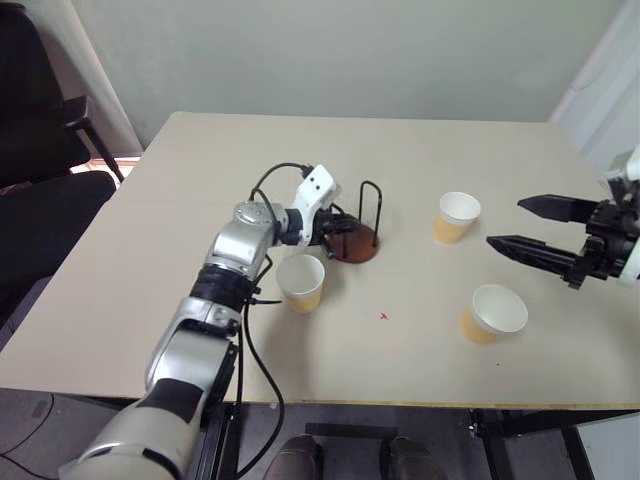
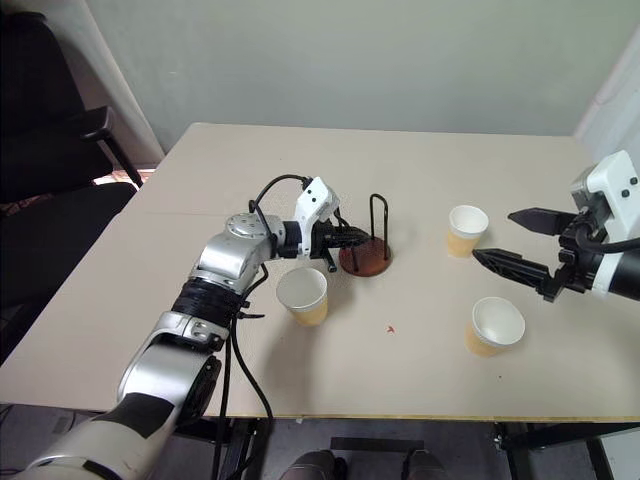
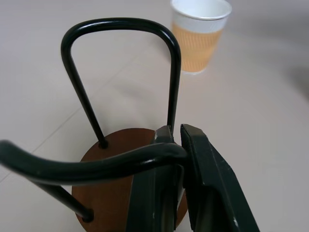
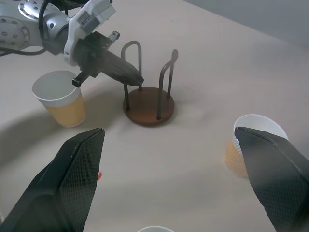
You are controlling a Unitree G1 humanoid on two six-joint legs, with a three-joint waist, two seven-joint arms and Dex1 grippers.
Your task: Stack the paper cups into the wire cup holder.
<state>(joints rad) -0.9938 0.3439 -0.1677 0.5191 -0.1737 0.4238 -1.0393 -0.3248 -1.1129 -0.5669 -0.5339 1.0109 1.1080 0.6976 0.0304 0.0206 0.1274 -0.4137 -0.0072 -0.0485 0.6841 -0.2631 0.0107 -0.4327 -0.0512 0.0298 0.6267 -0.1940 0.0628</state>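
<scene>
Left end effector (image 1: pixel 338 226) clamped on near black wire loop of brown-based cup holder (image 1: pixel 356 243), likely steadying it; right end effector (image 1: pixel 530 227) spread apart, empty, near tan paper cups (image 1: pixel 457 217).

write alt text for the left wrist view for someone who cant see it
The left gripper is shut on the near black loop of the wire cup holder, seen close up above its round reddish-brown base. The holder has no cup in it. Beyond its far loop, one paper cup stands upright on the beige table.
</scene>
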